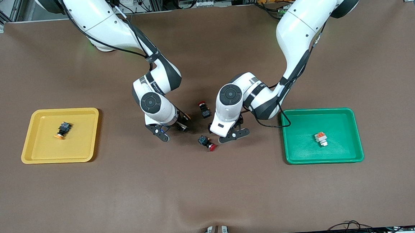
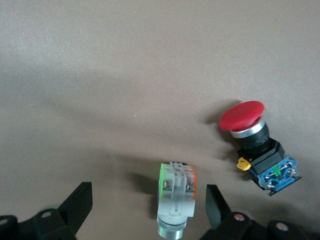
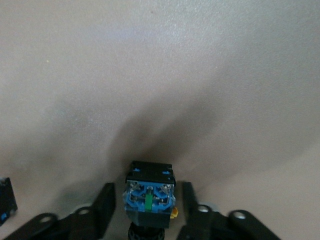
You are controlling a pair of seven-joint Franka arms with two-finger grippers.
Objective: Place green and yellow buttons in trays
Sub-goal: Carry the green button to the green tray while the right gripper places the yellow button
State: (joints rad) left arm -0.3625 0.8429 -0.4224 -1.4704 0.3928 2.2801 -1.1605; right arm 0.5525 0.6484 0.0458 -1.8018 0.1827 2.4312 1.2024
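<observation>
Progress: half done.
- Yellow tray (image 1: 44, 155), nine o'clock on the surface seen from the front: one yellow button (image 1: 63, 129) inside.
- Green tray (image 1: 303, 150), three o'clock: one green button (image 1: 321, 138) inside.
- Centre: left end effector (image 1: 234, 132), wide, straddles the second green button (image 2: 176, 192). Right end effector (image 1: 172, 130) is over the second yellow button (image 3: 148, 192); grip cannot be told.
- Two red buttons (image 1: 208, 142) stay out.

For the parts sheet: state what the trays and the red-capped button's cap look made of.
Yellow tray and green tray: probably moulded plastic, smooth and slightly glossy, with rounded corners and raised rims. Red cap on the button by the left gripper: likely plastic, a smooth, even dome; the ring beneath it looks metallic, silvery.
</observation>
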